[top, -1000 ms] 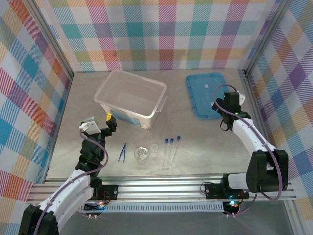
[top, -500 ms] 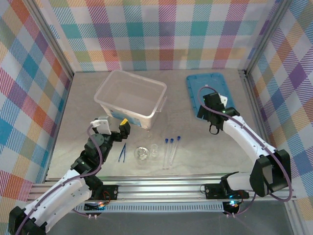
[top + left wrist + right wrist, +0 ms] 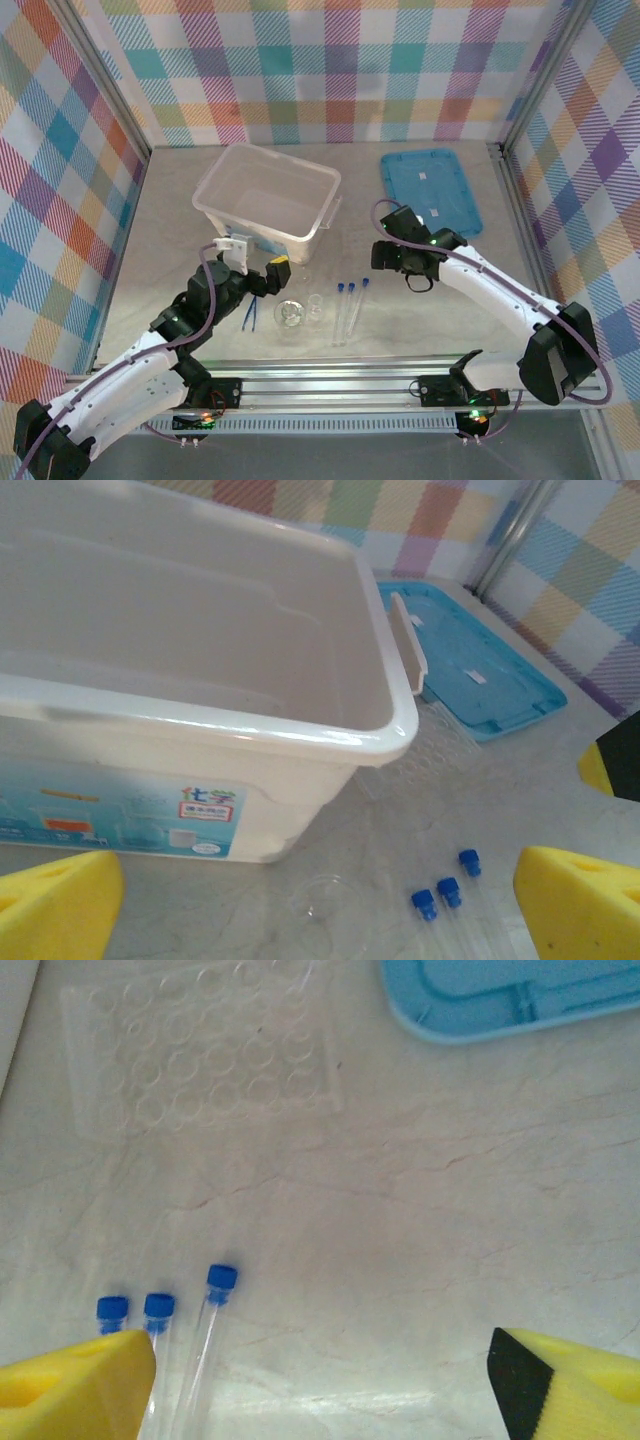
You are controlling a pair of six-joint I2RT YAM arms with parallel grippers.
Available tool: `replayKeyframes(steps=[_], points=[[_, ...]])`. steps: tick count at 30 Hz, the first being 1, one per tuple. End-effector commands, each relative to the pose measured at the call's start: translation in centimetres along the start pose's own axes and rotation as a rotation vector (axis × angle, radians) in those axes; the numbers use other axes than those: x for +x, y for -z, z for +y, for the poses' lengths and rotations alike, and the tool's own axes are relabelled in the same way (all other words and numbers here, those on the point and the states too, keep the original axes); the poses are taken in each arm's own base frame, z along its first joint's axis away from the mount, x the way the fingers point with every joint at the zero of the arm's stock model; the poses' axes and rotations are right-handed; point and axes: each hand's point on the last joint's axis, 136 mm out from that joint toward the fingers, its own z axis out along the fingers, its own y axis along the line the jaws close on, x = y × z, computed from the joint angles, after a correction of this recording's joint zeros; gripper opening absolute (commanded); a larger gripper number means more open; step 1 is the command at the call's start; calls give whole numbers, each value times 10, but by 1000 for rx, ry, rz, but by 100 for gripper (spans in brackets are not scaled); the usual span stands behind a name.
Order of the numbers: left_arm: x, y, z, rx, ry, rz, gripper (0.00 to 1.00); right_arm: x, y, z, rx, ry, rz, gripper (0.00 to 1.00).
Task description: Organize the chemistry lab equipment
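Jaws, left gripper (image 3: 262,272): wide apart, empty; tiny clear cup (image 3: 325,908) just ahead, seemingly lined up for picking. Jaws, right gripper (image 3: 320,1385): apart, empty; blue-capped tubes (image 3: 205,1350) beside one pad (image 3: 70,1380).

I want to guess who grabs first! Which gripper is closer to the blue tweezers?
Left. The left gripper is right beside the tweezers; the right gripper is beyond the tubes.
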Motion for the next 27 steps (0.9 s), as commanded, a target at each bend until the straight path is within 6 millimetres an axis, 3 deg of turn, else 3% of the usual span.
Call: replayKeyframes(steps=[1, 8, 15, 20, 24, 27], points=[[7, -2, -17, 44, -18, 57, 100, 18, -2, 11, -10, -13, 69, 81], [16, -8, -22, -3, -58, 107, 100, 44, -14, 42, -54, -11, 144, 68], [12, -5, -28, -18, -132, 83, 87, 63, -35, 56, -59, -32, 216, 54], [7, -2, -29, -9, -117, 54, 96, 64, -45, 60, -59, -69, 220, 47], [21, -13, -35, -17, -149, 140, 93, 64, -54, 68, -61, -78, 239, 44], [30, -21, -34, -45, -177, 196, 92, 63, -60, 68, -35, -87, 244, 36]])
